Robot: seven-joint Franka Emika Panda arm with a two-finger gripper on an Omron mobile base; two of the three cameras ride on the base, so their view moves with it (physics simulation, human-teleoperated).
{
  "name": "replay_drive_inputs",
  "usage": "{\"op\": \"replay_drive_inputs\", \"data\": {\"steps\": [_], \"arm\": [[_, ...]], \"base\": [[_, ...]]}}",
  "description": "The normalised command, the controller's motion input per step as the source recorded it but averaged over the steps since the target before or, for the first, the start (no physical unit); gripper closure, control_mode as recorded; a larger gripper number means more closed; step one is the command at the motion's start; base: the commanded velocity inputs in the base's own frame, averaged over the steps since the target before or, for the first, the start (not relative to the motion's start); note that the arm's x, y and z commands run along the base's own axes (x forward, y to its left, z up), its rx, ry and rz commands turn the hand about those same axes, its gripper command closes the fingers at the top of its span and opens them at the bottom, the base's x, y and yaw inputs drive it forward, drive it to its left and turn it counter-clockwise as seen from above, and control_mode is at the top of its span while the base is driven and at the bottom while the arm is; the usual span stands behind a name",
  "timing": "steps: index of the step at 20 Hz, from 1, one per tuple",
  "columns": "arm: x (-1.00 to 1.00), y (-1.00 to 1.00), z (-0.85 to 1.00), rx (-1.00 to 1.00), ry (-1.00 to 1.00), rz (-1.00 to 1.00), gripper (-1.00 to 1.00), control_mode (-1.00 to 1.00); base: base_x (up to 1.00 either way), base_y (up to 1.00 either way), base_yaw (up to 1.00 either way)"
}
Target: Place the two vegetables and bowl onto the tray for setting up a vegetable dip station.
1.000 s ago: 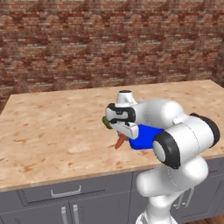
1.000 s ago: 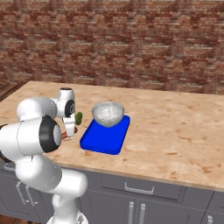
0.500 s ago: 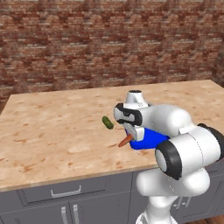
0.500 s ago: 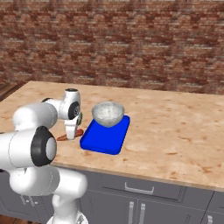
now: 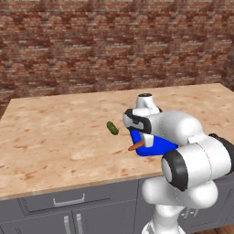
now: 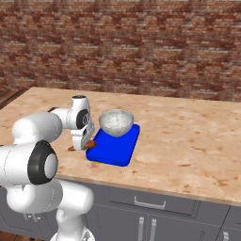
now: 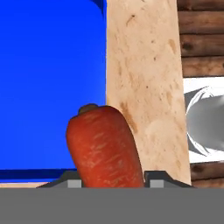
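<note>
Left base view: brick wall (image 5: pixel 114 41), wood counter (image 5: pixel 55 137); jaws grasping carrot (image 5: pixel 135 146).

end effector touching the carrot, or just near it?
Touching. In the hand view the carrot sits between both fingertips; in the left base view it hangs off the counter from the end effector.

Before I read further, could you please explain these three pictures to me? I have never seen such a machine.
It is a white robot arm with a two-finger gripper, working at a pale stone-patterned counter in a rendered kitchen. Two pictures come from cameras on its base, behind the arm on its left and right. The third comes from a camera on the hand, looking along the fingers. On the counter lie a flat bright blue tray, holding a round speckled grey-white bowl, and a small dark green cucumber piece away from the tray. The gripper holds a slender orange-red carrot beside the tray's edge.
</note>
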Motion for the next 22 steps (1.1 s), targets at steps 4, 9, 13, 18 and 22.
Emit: {"op": "replay_drive_inputs", "data": {"steps": [4,9,13,18,22], "arm": [[0.00,-0.26,0.03,-0.10,0.00,-0.18,1.00,-1.00],[0.00,-0.22,0.03,-0.10,0.00,-0.14,1.00,-1.00],[0.00,-0.22,0.03,-0.10,0.00,-0.12,1.00,-1.00],[0.02,-0.22,0.02,-0.09,0.00,-0.11,1.00,-1.00],[0.04,-0.25,0.00,-0.04,0.00,-0.07,1.00,-1.00]], "base": [[0.00,0.00,0.00],[0.00,0.00,0.00],[0.00,0.00,0.00],[0.00,0.00,0.00],[0.00,0.00,0.00]]}}
